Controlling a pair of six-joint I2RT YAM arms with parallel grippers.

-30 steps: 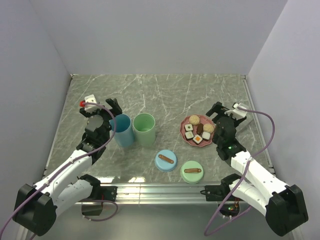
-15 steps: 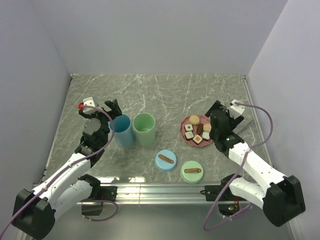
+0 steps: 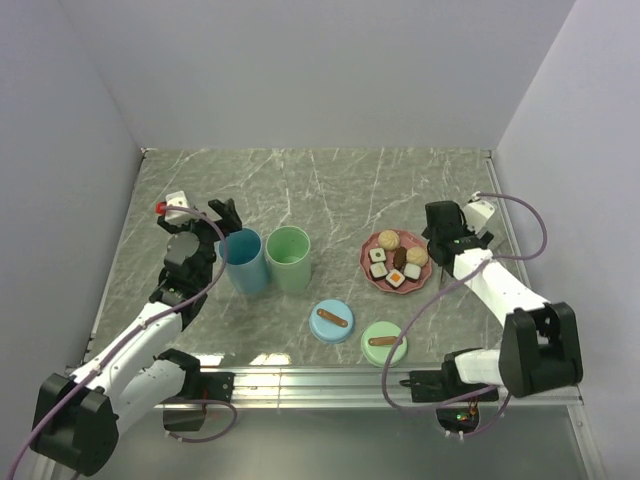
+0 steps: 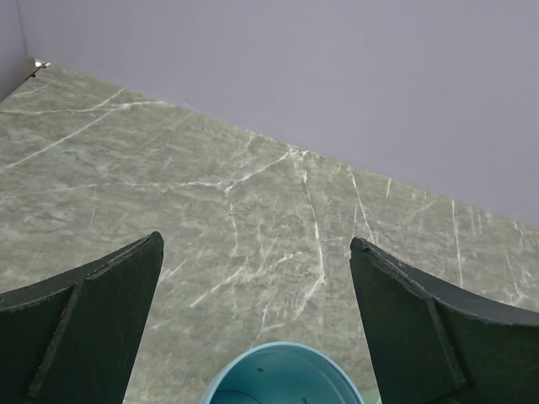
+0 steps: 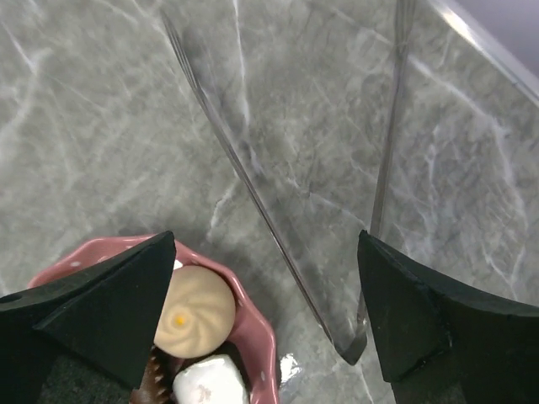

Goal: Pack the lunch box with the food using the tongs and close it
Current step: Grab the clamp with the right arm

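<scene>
The food (image 3: 397, 261) lies on a pink plate (image 3: 371, 270): several white-and-dark squares, one orange-topped, and round cream buns. In the right wrist view a cream bun (image 5: 194, 307) and a white piece (image 5: 210, 380) show on the plate's rim (image 5: 253, 328). The tongs (image 5: 278, 244) lie flat on the table just right of the plate, their joined end (image 5: 349, 349) nearest me. My right gripper (image 5: 267, 240) (image 3: 438, 228) hangs open above them, holding nothing. The lunch box shows as two open round tubs, blue (image 3: 243, 261) and green (image 3: 288, 258). My left gripper (image 3: 226, 215) (image 4: 254, 240) is open over the blue tub's (image 4: 282, 370) far rim.
Two round lids lie near the front edge, a blue lid (image 3: 331, 321) and a green lid (image 3: 384, 342), each with a brown handle. The table's right rail (image 3: 505, 230) runs close beside the right arm. Walls enclose the table on three sides.
My right arm's elbow has swung a little to the left and the wrist has turned, keeping the gripper at the plate's far right edge. The left gripper has shifted only slightly by the blue tub.
</scene>
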